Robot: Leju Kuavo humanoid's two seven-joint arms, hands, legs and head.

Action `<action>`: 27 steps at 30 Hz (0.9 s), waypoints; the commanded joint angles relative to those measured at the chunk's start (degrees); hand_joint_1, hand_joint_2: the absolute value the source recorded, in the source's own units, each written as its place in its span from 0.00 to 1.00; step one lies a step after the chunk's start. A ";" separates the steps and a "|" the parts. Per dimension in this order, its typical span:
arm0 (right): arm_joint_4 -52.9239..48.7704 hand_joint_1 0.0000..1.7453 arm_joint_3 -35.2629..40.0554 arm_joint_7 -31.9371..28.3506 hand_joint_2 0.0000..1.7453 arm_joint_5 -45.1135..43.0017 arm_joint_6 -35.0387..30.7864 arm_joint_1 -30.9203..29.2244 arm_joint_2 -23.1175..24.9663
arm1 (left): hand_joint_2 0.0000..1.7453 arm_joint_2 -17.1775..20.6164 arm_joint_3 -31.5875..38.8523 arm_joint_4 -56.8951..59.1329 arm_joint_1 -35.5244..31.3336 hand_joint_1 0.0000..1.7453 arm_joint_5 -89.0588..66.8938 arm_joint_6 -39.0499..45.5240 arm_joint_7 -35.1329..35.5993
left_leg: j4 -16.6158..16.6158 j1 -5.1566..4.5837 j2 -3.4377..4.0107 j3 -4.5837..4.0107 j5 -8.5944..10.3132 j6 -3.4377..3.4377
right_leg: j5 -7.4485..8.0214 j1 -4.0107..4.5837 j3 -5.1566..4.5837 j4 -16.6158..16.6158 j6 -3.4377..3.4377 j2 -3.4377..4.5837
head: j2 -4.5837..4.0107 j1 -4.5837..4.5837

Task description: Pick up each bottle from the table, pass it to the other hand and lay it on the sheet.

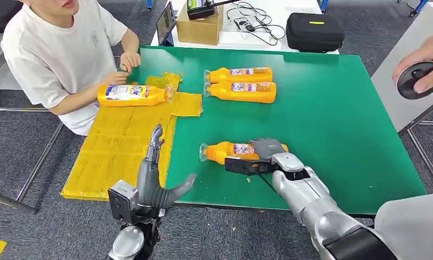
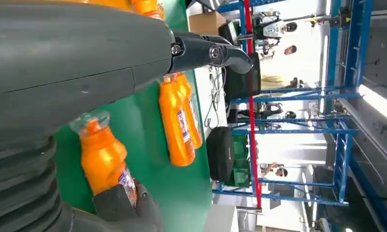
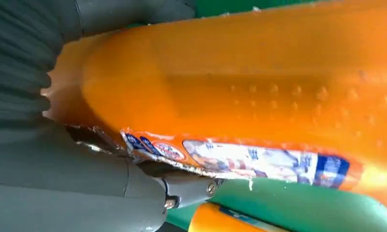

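Head view: right hand gripping near bottle lying on green table; left hand hovering open, fingers spread, over yellow sheet. Left wrist view: near bottle lying on table. Right wrist view: fingers wrapping bottle body.

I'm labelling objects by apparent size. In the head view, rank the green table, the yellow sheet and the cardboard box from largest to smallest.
1. green table
2. yellow sheet
3. cardboard box, though it sits farther from the camera, which shrinks it.
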 commanded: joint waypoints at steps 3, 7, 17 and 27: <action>3.14 1.00 -2.34 -6.35 1.00 -8.09 -2.99 1.60 -1.14 | 1.00 1.61 -1.92 4.04 -2.78 0.00 -5.78 4.63 -2.43 | -0.09 0.02 -0.10 0.24 -0.02 -0.04 | -0.07 0.04 0.27 -0.09 -0.10 -0.16 | 0.00 0.02; 2.33 1.00 -4.14 -8.50 1.00 -11.08 -4.31 2.47 -2.14 | 1.00 1.73 -1.97 4.18 -2.52 0.00 -4.01 4.10 -1.82 | -0.11 0.05 -0.15 0.34 -0.04 -0.04 | -0.10 0.07 0.38 -0.13 -0.10 -0.23 | 0.00 0.00; -2.12 1.00 -12.52 -17.85 1.00 -24.63 -4.27 6.99 -0.74 | 1.00 0.55 -0.56 4.72 -1.96 0.00 -0.48 4.58 -1.96 | -0.12 0.04 -0.12 0.46 -0.03 -0.06 | -0.09 0.06 0.45 -0.13 -0.12 -0.22 | 0.00 0.00; -30.83 1.00 -20.71 -26.24 1.00 -44.32 -20.16 21.11 3.56 | 1.00 -1.17 -2.05 4.52 1.94 0.00 13.53 6.61 2.30 | -0.03 0.04 0.01 0.21 -0.07 -0.04 | -0.07 0.05 0.20 -0.04 -0.07 -0.07 | 0.00 -0.02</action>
